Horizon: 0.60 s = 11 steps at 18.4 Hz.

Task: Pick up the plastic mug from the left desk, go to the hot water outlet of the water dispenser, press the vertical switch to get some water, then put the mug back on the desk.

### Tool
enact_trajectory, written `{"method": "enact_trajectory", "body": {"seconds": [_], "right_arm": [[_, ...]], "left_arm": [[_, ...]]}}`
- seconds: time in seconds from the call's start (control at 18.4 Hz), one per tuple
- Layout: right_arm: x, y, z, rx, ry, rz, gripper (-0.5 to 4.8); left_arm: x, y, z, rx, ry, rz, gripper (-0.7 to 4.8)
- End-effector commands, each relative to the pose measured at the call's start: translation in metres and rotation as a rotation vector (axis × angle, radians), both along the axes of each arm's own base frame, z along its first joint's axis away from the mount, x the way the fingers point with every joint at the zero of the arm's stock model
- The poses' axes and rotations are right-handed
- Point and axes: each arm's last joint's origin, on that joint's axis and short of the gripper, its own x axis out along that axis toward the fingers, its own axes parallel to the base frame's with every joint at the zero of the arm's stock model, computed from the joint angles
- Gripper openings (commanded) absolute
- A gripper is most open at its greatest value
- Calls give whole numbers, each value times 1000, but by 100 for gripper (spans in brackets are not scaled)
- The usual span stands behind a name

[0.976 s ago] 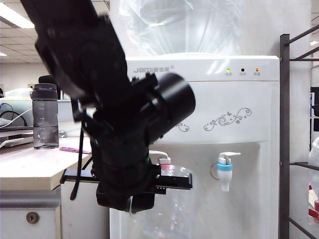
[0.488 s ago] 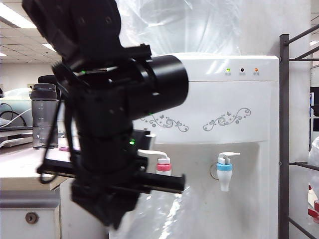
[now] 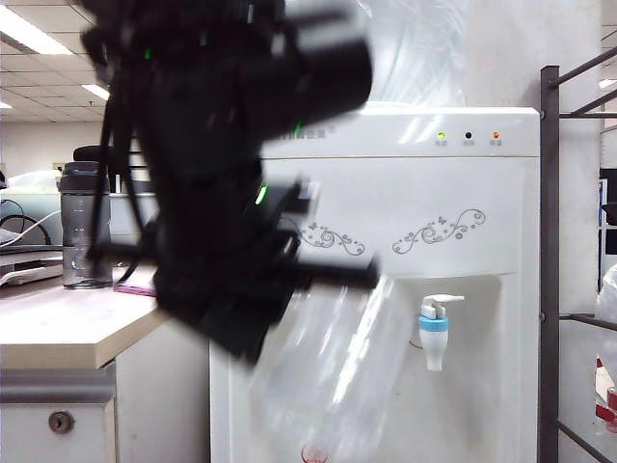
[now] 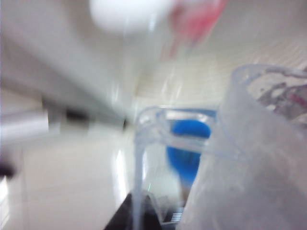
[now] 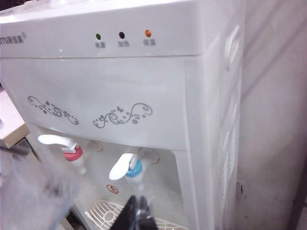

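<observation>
Exterior view: my left gripper [image 3: 253, 338] jaws clamped on mug [image 3: 333, 371] at dispenser [image 3: 463, 212]; right gripper [image 5: 138, 215] jaws together, parked. Next: mug onto bench [image 3: 58, 328].

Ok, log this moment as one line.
left gripper: shut on plastic mug, tilted | water dispenser: behind | right gripper: shut, empty
</observation>
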Motion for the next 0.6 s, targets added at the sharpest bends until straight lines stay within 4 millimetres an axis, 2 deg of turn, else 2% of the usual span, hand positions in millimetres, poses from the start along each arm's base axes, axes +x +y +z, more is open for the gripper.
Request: {"method": "enact_trajectory", "body": {"seconds": [0.05, 0.27, 0.38, 0.6], "right_arm": [[0, 0, 2, 0, -16, 0, -1], [0, 0, 2, 0, -16, 0, -1], [0, 0, 2, 0, -16, 0, -1], [0, 0, 2, 0, -16, 0, -1]], "left_arm": [[-1, 0, 38, -104, -212, 57, -5], [-8, 15, 80, -153, -338, 57, -5], [-16, 29, 101, -155, -380, 54, -5], [-33, 60, 131, -145, -429, 93, -5]]}}
